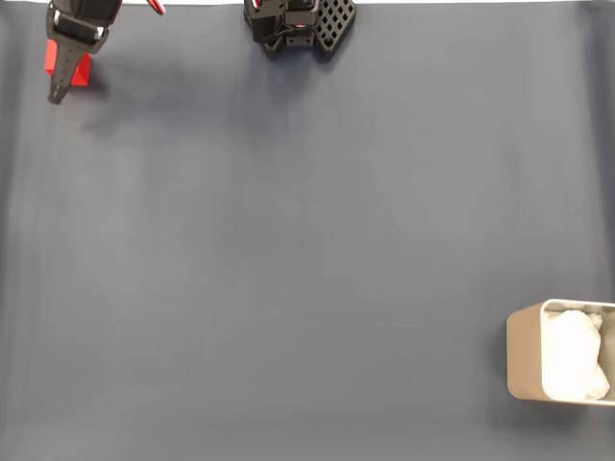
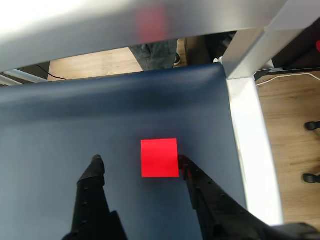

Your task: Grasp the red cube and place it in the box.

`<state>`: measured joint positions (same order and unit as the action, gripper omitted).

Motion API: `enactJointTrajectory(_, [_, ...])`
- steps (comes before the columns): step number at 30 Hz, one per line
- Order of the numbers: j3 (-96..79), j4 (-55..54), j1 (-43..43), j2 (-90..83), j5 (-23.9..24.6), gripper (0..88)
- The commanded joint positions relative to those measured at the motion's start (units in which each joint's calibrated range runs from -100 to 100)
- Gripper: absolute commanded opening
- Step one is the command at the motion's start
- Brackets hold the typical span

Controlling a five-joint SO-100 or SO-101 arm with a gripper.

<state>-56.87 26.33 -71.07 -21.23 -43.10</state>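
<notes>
From where I stood, the gripper (image 2: 139, 162) hung low over the dark blue mat (image 2: 60, 130) with its two black fingers spread wide. In the wrist view the red cube (image 2: 159, 158) sat on the mat between them, nothing clamped: the right-hand fingertip (image 2: 183, 162) was right at the cube's edge, seemingly touching it, while the left-hand fingertip (image 2: 96, 162) stood apart from it with bare mat in the gap. The cube lay flat, one plain face turned up to the camera.

In the fixed view the gripper (image 1: 60, 91) was at the top left corner of the mat (image 1: 288, 269), pointing downward in the picture, and the cube (image 1: 77, 67) showed as a red patch partly hidden behind the black finger. To the right of the cube along the top edge stood the arm's black base (image 1: 298, 24). The box (image 1: 524, 351) was far from the cube, at the lower right edge of that view, partly cut off, with white crumpled lining (image 1: 577, 355) inside.
</notes>
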Motion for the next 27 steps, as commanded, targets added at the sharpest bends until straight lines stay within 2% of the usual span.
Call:
enactJointTrajectory(1, [1.9,-1.3,0.4,0.1,0.2,34.6])
enactJointTrajectory(27, [2.1,-4.1,0.8,2.3,0.5,33.8])
